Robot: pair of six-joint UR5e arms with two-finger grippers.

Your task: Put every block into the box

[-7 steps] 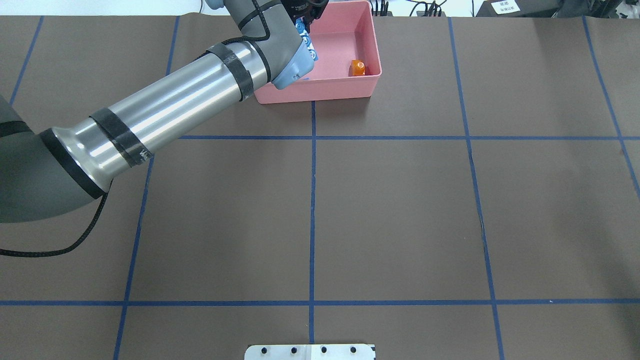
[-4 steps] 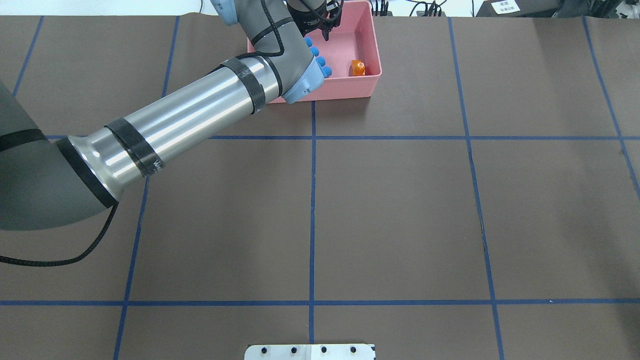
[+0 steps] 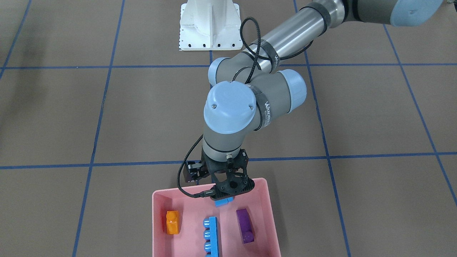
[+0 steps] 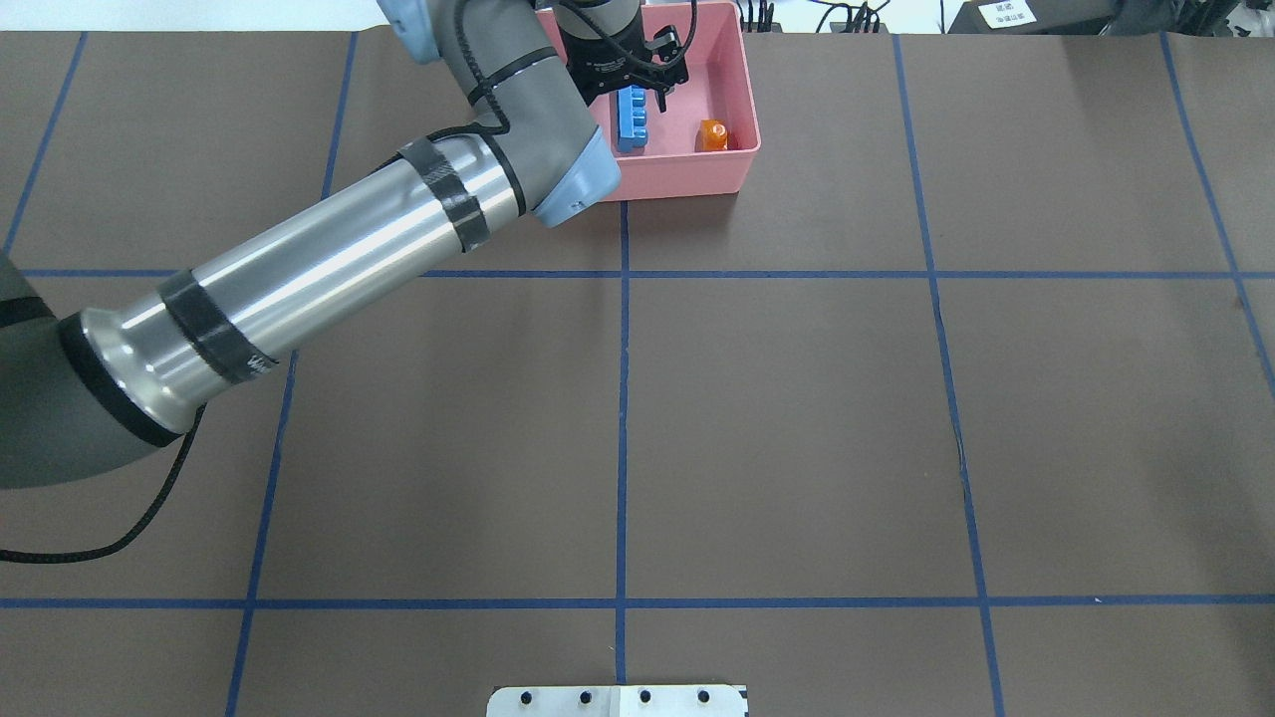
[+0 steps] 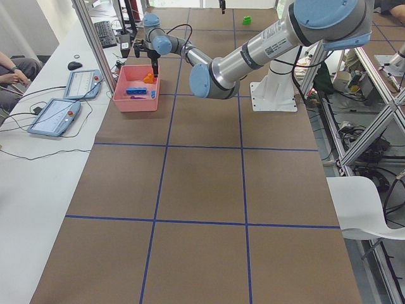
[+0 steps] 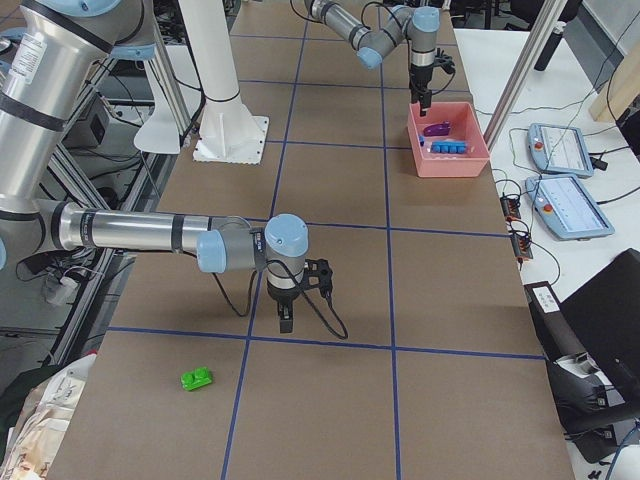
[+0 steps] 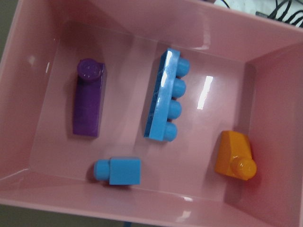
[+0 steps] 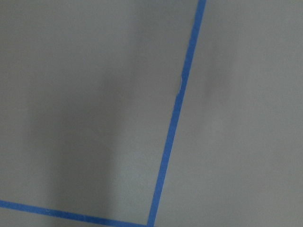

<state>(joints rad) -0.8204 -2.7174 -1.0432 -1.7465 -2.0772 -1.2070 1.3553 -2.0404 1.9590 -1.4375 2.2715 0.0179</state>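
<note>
The pink box [image 3: 156,228] stands at the table's far side, seen too in the overhead view [image 4: 687,179]. In it lie the orange block [image 7: 234,153], the purple block [image 7: 87,104], the long blue block [image 7: 165,100] and the small blue block [image 7: 120,171]. My left gripper [image 3: 228,194] hangs over the box, open and empty, right above the small blue block [image 3: 223,202]. The green block [image 6: 196,379] lies on the table outside the box, close to my right gripper [image 6: 285,320], which points down at the table. I cannot tell if the right gripper is open or shut.
The white robot base [image 3: 209,25] stands mid-table on the robot's side. The table [image 4: 797,418] is brown with blue tape lines. Tablets [image 5: 60,114] and cables lie on the white bench beyond the box.
My left wrist has turned and shifted over the box. The long blue block, held in my left gripper before, now shows whole on the box floor. The orange block has not moved.
</note>
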